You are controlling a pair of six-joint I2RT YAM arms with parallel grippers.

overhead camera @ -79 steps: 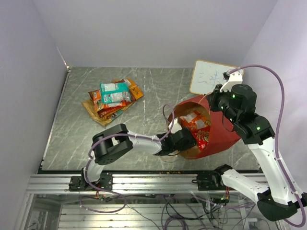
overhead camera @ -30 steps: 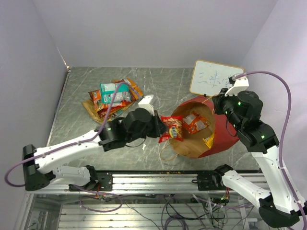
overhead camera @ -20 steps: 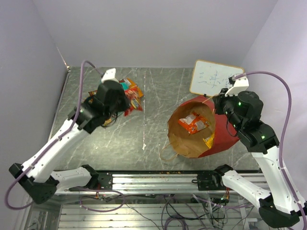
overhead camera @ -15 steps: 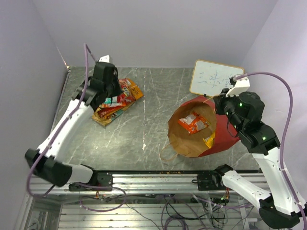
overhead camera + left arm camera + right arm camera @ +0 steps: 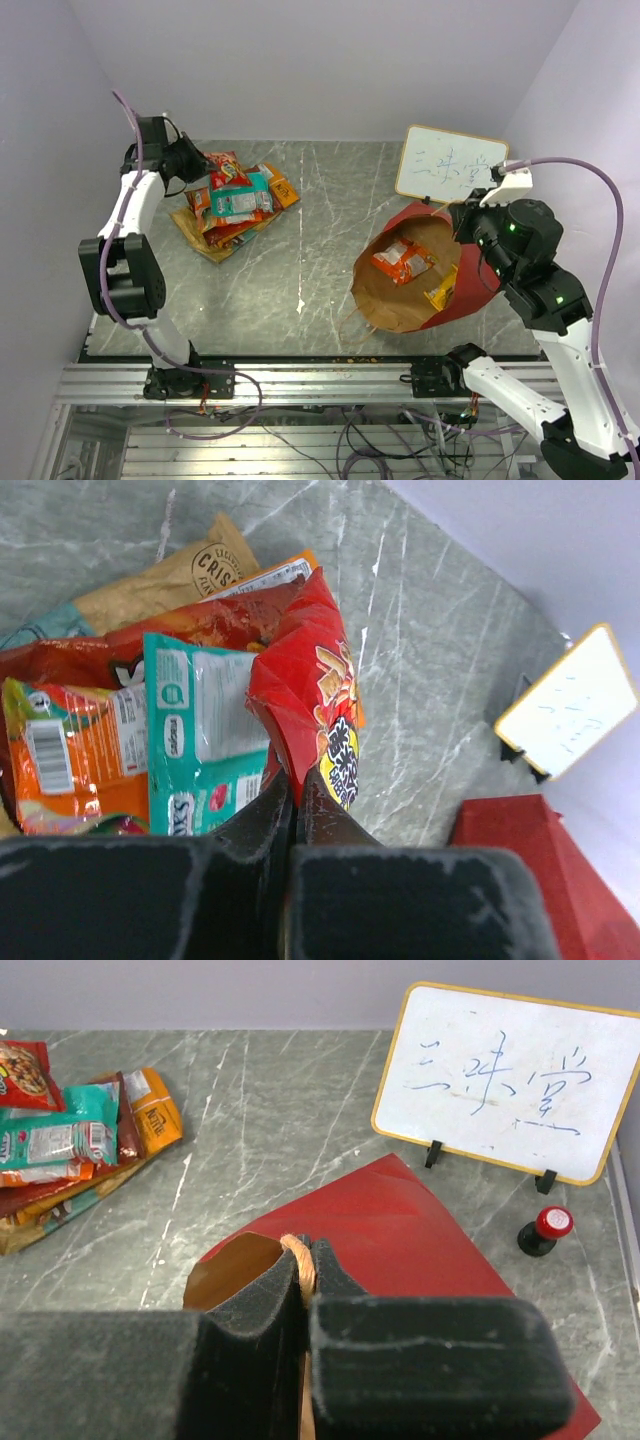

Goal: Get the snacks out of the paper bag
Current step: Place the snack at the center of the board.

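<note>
Red packet (image 5: 312,680) clamped between left jaws, cord handle (image 5: 302,1260) between right jaws

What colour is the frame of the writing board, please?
Yellow-orange, around a white face; the writing board shows best in the right wrist view.

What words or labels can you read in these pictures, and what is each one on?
"CRIS", cut off: round dark badge on the tan flat pack.
White writing board: blue handwritten characters, not legible to me.
Teal packet, small red packet: print too small to read.
</note>
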